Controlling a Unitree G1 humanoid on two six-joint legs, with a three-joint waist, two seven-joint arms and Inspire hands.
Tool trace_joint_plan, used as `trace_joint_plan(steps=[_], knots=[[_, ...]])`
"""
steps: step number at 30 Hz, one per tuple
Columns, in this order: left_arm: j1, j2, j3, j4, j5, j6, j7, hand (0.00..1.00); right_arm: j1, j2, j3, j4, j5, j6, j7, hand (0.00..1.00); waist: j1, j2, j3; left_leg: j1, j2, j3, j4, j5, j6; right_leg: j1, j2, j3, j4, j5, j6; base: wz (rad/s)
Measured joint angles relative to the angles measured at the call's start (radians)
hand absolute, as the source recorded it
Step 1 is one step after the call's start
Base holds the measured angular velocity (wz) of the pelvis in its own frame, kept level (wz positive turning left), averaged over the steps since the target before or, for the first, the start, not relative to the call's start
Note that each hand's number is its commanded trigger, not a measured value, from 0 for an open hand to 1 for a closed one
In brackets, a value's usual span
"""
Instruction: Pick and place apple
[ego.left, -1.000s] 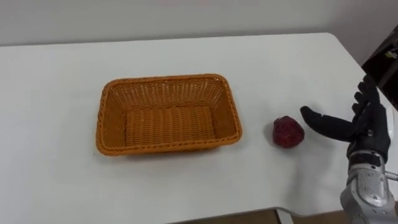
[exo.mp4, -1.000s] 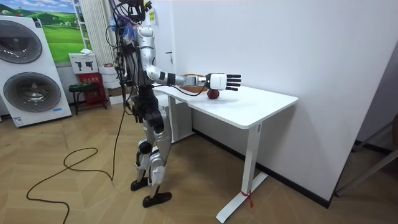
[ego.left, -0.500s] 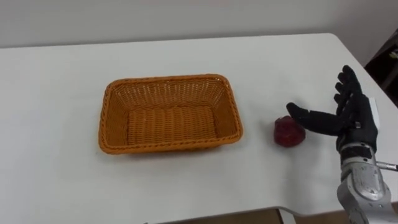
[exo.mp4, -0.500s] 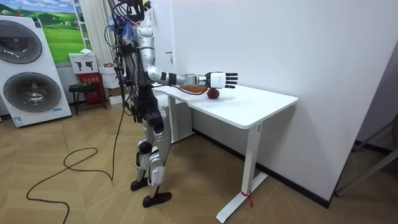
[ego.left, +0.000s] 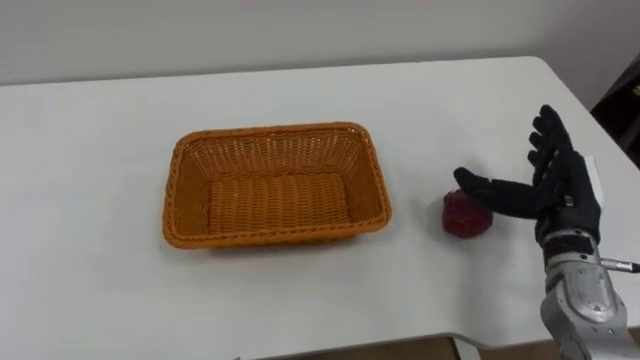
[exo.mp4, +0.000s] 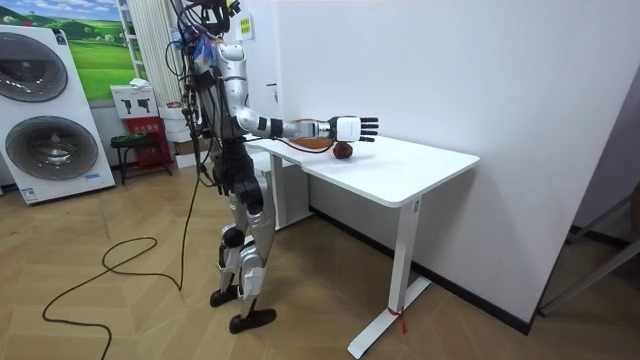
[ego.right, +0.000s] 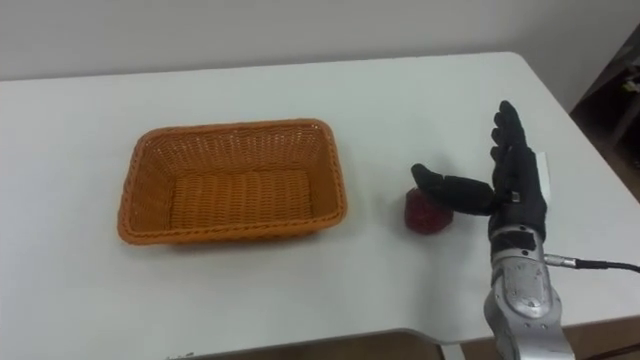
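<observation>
The right hand (ego.left: 562, 193) is fully open: fingers straight and spread, pointing up, thumb extended toward the apple (ego.left: 466, 216). The hand holds nothing. The thumb tip lies over the apple's upper left edge; whether it touches cannot be told. The apple rests on the white table (ego.left: 100, 120), just right of the empty wicker basket (ego.left: 275, 137) and apart from it.

bare table (ego.left: 90, 150) around basket (ego.left: 275, 183), apple (ego.left: 465, 213)

Dark red apple (ego.left: 466, 213) on table, right of basket (ego.left: 275, 183).
</observation>
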Motion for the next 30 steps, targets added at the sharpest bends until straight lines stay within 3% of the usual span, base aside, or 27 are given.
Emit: trace_joint_plan(steps=[8, 26, 27, 28, 29, 30], knots=[[0.002, 0.0, -0.017, 0.004, 0.001, -0.001, 0.006, 0.0, 0.024, 0.0, 0.041, 0.049, -0.041, 0.0, 0.032, 0.0, 0.004, 0.002, 0.0046, -0.001, 0.0, 0.0, 0.001, 0.0, 0.0, 0.0, 0.0, -0.003, 0.0, 0.0, 0.0, 0.0], [0.001, 0.0, -0.017, 0.004, 0.0, -0.001, -0.036, 0.0, 0.043, 0.0, 0.09, 0.124, -0.097, 0.0, 0.071, 0.0, 0.005, -0.004, -0.0015, 0.016, 0.0, 0.004, 0.0, 0.0, 0.0, 0.015, 0.0, -0.001, 0.002, 0.001, 0.0, 0.0], [0.003, 0.0, -0.017, 0.004, 0.001, 0.0, -0.041, 0.0, 0.043, 0.0, 0.095, 0.126, -0.112, 0.0, 0.073, 0.24, 0.004, -0.005, -0.0022, 0.016, 0.0, 0.004, 0.001, 0.0, 0.0, 0.015, 0.0, -0.001, 0.002, 0.001, 0.0, 0.0], [0.003, 0.0, -0.017, 0.004, 0.001, 0.0, -0.042, 0.0, 0.044, 0.0, 0.097, 0.127, -0.117, 0.0, 0.073, 0.86, 0.004, -0.005, -0.0021, 0.016, 0.0, 0.004, 0.001, 0.0, 0.0, 0.015, 0.0, -0.002, 0.003, 0.001, 0.0, 0.0], [0.004, 0.0, -0.017, 0.003, 0.002, 0.0, -0.045, 0.0, 0.044, 0.0, 0.097, 0.127, -0.121, 0.0, 0.078, 1.0, 0.004, -0.006, -0.0024, 0.016, 0.0, 0.004, 0.001, 0.0, 0.0, 0.015, -0.001, -0.002, 0.003, 0.001, 0.0, 0.0], [0.004, 0.0, -0.017, 0.003, 0.002, 0.0, -0.047, 0.0, 0.044, 0.0, 0.097, 0.128, -0.123, 0.0, 0.08, 1.0, 0.004, -0.007, -0.0024, 0.016, 0.0, 0.004, 0.001, 0.0, 0.0, 0.015, -0.001, -0.002, 0.003, 0.001, 0.0, 0.0]])
